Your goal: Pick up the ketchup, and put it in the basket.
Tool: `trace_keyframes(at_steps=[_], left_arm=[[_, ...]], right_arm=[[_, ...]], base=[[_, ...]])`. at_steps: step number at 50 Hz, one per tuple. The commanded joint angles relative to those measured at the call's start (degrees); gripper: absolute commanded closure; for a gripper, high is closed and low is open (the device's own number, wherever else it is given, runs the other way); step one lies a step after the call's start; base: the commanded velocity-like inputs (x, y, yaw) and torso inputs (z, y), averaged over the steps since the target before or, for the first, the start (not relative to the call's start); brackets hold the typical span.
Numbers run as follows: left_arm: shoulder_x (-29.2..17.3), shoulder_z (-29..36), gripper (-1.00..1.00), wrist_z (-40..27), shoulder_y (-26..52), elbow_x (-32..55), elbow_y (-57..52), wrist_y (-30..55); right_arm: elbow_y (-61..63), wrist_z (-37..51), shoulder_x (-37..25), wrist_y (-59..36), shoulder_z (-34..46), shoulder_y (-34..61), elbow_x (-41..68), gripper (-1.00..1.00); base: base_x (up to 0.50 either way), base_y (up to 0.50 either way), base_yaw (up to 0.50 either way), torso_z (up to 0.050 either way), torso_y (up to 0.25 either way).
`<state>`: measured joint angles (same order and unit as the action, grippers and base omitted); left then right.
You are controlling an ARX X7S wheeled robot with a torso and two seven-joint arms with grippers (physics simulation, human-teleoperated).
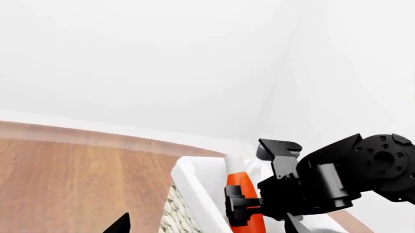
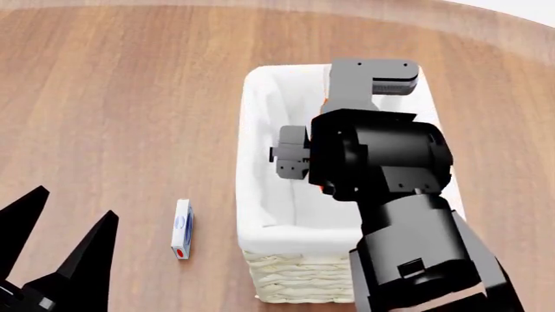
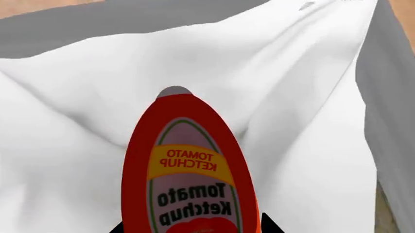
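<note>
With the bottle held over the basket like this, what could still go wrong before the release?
1. The right claw grips the ketchup over the basket, apparently cap toward the liner; released from here it may tip or bounce rather than settle.
2. The right arm hides most of the basket's inside in the head view, so the drop is hard to judge.
3. A sideways move might catch the liner's folded rim.

ketchup held, over basket liner

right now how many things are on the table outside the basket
1: a small white packet lying flat on the wooden table, apart from the basket on its left side in the head view. The right arm hides the table past the basket, so more may be there.
</note>
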<state>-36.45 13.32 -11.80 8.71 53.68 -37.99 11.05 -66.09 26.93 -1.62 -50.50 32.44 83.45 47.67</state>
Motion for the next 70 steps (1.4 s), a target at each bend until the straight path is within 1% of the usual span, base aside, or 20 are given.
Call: trace_keyframes(at_steps=[1,11,20,27,38,55,56,62,70], left_arm=[[-0.2,-0.2,-1.00,0.1,-0.3,0.2,0.0,-0.3],[-0.3,-0.3,-1.00,-0.1,-0.2,0.5,-0.1,-0.4],[-0.4,-0.4,-1.00,0.0,-0.3,0.7,0.1,-0.5],[-0.5,-0.4,-1.00,-0.1,-0.3,0.8,0.1,-0.6],[-0.4,-0.2,-1.00,0.1,-0.3,0.7,0.4,-0.7],[-0.5,-0.1,-1.00,0.0,-0.3,0.8,0.4,-0.8],[-0.6,-0.2,-1.00,0.0,-0.3,0.9,0.4,-0.8],[-0.4,0.0,-1.00,0.2,-0.4,0.6,0.6,-1.0],[-0.6,0.2,-1.00,-0.1,-0.2,0.7,0.3,-0.7]], right_arm=[[-5.7,-3.0,1.6,3.1,5.0,2.1,-0.1,1.00],[-7.7,-2.6,1.6,5.9,13.8,2.0,8.7,1.00],[-8.7,-2.3,1.6,7.3,19.4,1.9,14.5,1.00],[-8.8,-2.0,1.6,7.8,21.3,1.9,16.4,1.00],[-8.8,-2.3,1.6,8.2,20.7,1.4,15.7,1.00],[-8.8,-3.3,1.6,8.9,22.5,1.3,17.9,1.00],[-8.7,-4.2,1.6,9.4,23.0,1.4,18.3,-1.00],[-8.8,-4.5,1.6,9.9,24.7,1.6,20.0,-1.00],[-8.8,-4.3,1.5,9.8,23.3,1.6,18.8,-1.00]], base=[[0.00,0.00,0.00,0.000,0.000],[0.00,0.00,0.00,0.000,0.000],[0.00,0.00,0.00,0.000,0.000],[0.00,0.00,0.00,0.000,0.000],[0.00,0.00,0.00,0.000,0.000],[0.00,0.00,0.00,0.000,0.000],[0.00,0.00,0.00,0.000,0.000],[0.00,0.00,0.00,0.000,0.000],[0.00,0.00,0.00,0.000,0.000]])
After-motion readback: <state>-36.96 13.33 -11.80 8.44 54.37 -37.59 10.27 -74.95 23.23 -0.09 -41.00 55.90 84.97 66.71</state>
